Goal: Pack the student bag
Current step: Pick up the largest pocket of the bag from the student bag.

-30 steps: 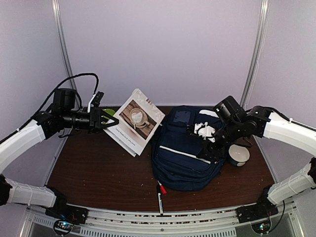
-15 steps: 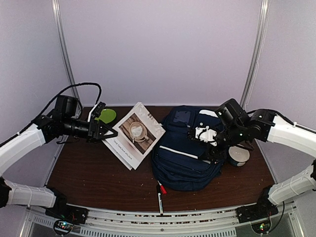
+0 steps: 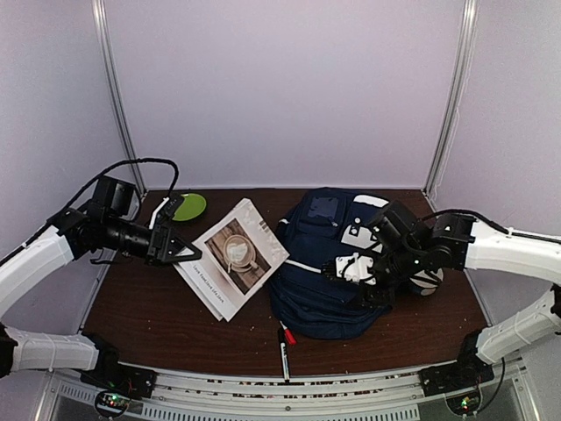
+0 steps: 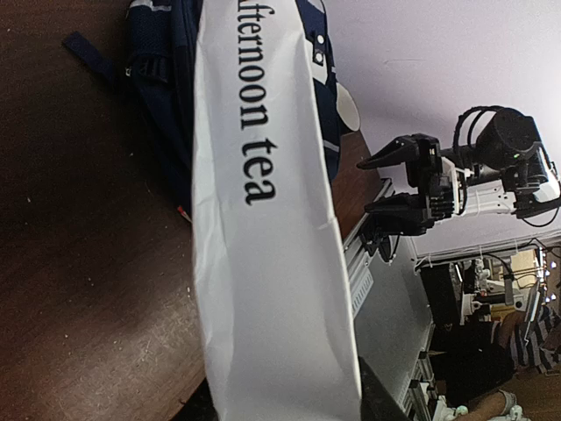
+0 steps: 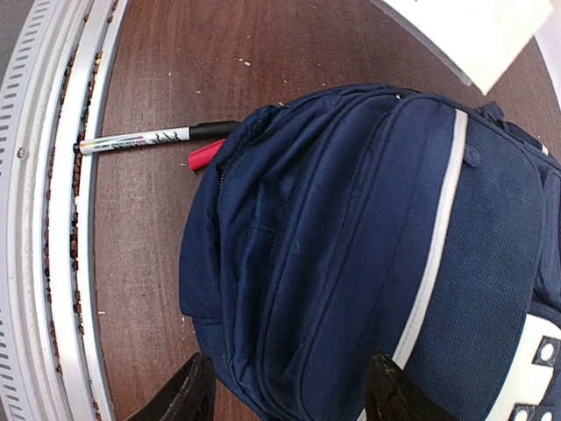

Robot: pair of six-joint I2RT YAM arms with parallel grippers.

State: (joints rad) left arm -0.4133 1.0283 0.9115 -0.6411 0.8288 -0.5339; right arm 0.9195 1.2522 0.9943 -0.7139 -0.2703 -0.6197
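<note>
Currently your left claw point(image 3: 182, 254) is clamped on the left corner of a book point(image 3: 232, 254), which is held up at a tilt over the table point(image 3: 149, 307). The left wrist view shows its white spine, printed "afternoon tea", running straight out from the jaws. Your right claw point(image 3: 337, 270) hovers over the front of the bag point(image 3: 316, 298) with jaws spread wide, gripping nothing.

Position: the bag lies flat on the table, right of centre, front panel up. Its long axis runs near-to-far, one end toward the back wall and the other toward the near rail.

Key relation: from the left claw the bag lies to the right. The book's free edge points at it and sits close beside its left side; I cannot tell whether they touch. Your right arm is the nearer one, directly above the bag.

Materials:
- Bag: soft navy fabric, padded and rounded, with white stripes on the front and zip lines curving round the near end. No open mouth shows in the right wrist view, so I judge a zip needs parting before the book goes in. Expect the cloth to sag and shift under a pull.
- Book: thick, stiff, rectangular, keeps its shape when held by one corner.
- Marker point(image 5: 145, 138): slim and hard, lying just off the bag's near end.
</note>
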